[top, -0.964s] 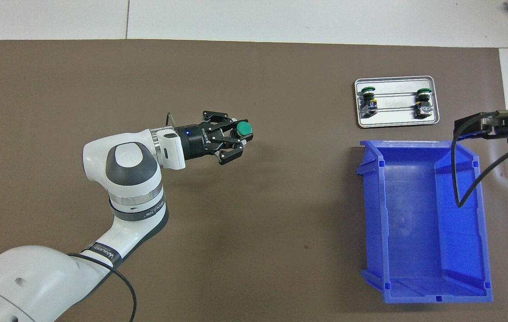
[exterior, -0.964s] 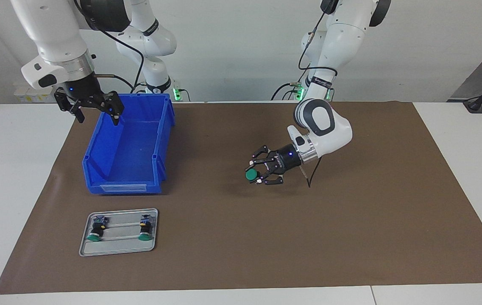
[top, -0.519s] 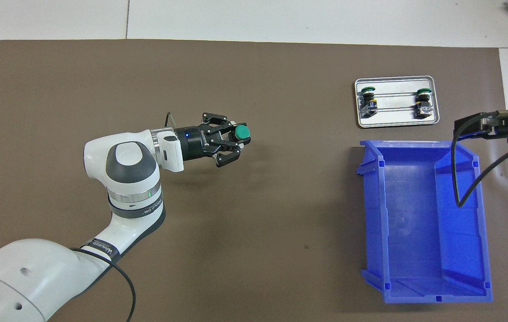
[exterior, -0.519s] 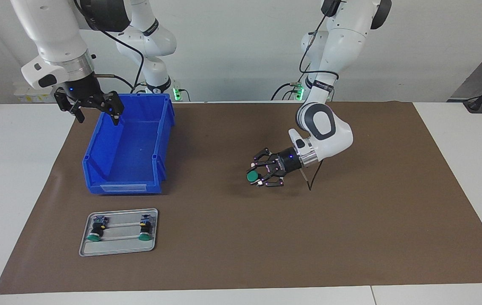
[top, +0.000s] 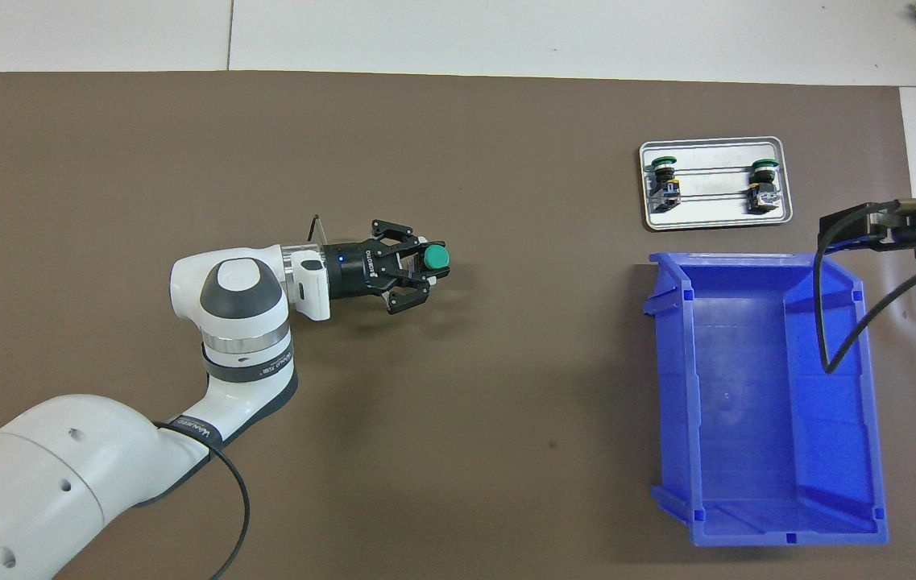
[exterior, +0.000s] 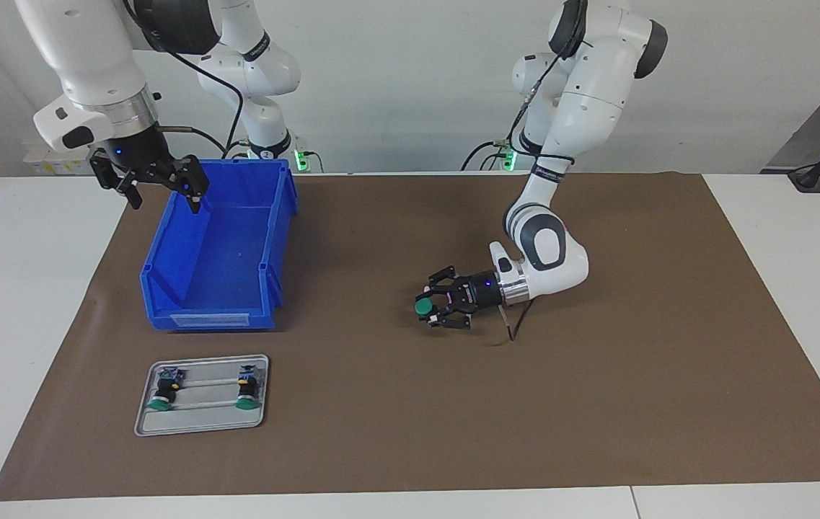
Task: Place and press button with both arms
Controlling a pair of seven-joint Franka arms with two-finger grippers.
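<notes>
Green-capped button (exterior: pixel 422 308) clamped in the left gripper (exterior: pixel 435 311), low over the brown mat (exterior: pixel 597 404) mid-table.
Right gripper (exterior: pixel 157 189) spread wide and empty, waiting above the blue bin (exterior: pixel 216 317) at its tray-side rim. Two more buttons (exterior: pixel 161 393) lying in the metal tray (exterior: pixel 200 425), beside the bin and farther from the robots.

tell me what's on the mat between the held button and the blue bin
Nothing: both views show bare brown mat between the button in the left gripper and the blue bin.
</notes>
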